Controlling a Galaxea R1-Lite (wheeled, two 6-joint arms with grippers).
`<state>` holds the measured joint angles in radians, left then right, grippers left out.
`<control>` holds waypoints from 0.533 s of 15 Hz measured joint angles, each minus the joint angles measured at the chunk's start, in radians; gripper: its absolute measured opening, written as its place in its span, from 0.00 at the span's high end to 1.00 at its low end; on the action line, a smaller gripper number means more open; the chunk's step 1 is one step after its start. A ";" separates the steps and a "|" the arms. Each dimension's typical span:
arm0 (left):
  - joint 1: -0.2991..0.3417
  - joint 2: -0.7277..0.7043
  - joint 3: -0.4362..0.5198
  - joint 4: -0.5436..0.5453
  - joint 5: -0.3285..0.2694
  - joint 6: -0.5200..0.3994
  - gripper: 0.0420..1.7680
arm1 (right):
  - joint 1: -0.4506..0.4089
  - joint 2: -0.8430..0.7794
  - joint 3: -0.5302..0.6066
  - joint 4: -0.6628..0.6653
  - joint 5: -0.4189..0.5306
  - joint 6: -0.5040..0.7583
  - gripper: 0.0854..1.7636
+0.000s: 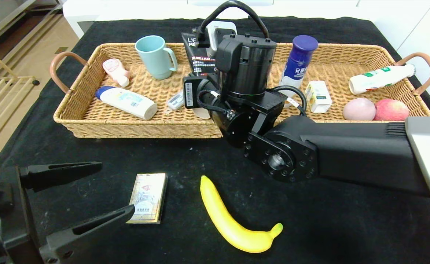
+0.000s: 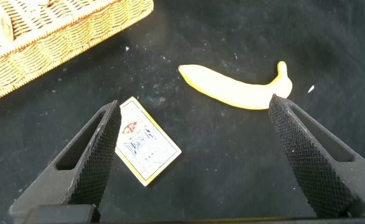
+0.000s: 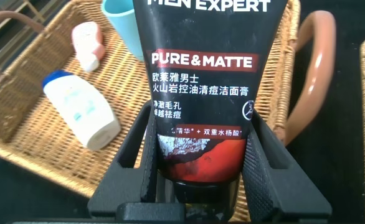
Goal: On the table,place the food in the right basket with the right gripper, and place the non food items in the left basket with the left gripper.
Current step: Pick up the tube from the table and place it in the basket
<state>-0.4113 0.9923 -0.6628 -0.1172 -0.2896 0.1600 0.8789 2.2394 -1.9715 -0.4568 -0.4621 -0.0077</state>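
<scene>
My right gripper (image 3: pixel 200 118) is shut on a black "Men Expert" face-wash tube (image 3: pixel 201 74), held above the left wicker basket (image 3: pixel 39 130) near its inner handle. In the head view the right arm (image 1: pixel 244 73) hides the fingers and only part of the tube (image 1: pixel 195 55) shows. My left gripper (image 1: pixel 116 188) is open and empty over the table, with a small white-and-gold card box (image 1: pixel 148 198) by its fingers; it also shows in the left wrist view (image 2: pixel 142 140). A yellow banana (image 1: pixel 229 220) lies on the black cloth to the right of the box.
The left basket (image 1: pixel 90 124) holds a teal mug (image 1: pixel 155 55), a pink bottle (image 1: pixel 116 71) and a white lotion bottle (image 1: pixel 127 102). The right basket (image 1: pixel 412 99) holds a blue-capped bottle (image 1: pixel 298 60), a small carton (image 1: pixel 318 96), a white bottle (image 1: pixel 379 79) and two round fruits (image 1: pixel 359 109).
</scene>
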 joint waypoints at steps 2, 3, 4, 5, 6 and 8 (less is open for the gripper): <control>0.000 0.000 0.000 0.000 0.000 0.000 0.03 | -0.004 0.005 0.000 -0.008 0.000 -0.008 0.56; 0.000 0.000 0.001 0.000 0.000 0.001 0.03 | -0.004 0.008 0.000 -0.020 0.000 -0.023 0.56; -0.001 0.000 0.001 0.000 0.000 0.001 0.03 | -0.004 0.010 0.000 -0.030 -0.003 -0.036 0.50; -0.001 0.000 0.001 0.000 0.000 0.001 0.03 | -0.005 0.013 0.001 -0.033 -0.004 -0.038 0.45; -0.001 0.000 0.001 0.000 0.000 0.002 0.03 | -0.005 0.014 0.002 -0.034 -0.004 -0.037 0.40; -0.001 0.000 0.001 0.000 0.000 0.002 0.03 | -0.005 0.016 0.001 -0.038 -0.004 -0.038 0.31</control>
<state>-0.4126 0.9928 -0.6613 -0.1172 -0.2896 0.1621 0.8736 2.2557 -1.9700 -0.4945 -0.4662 -0.0455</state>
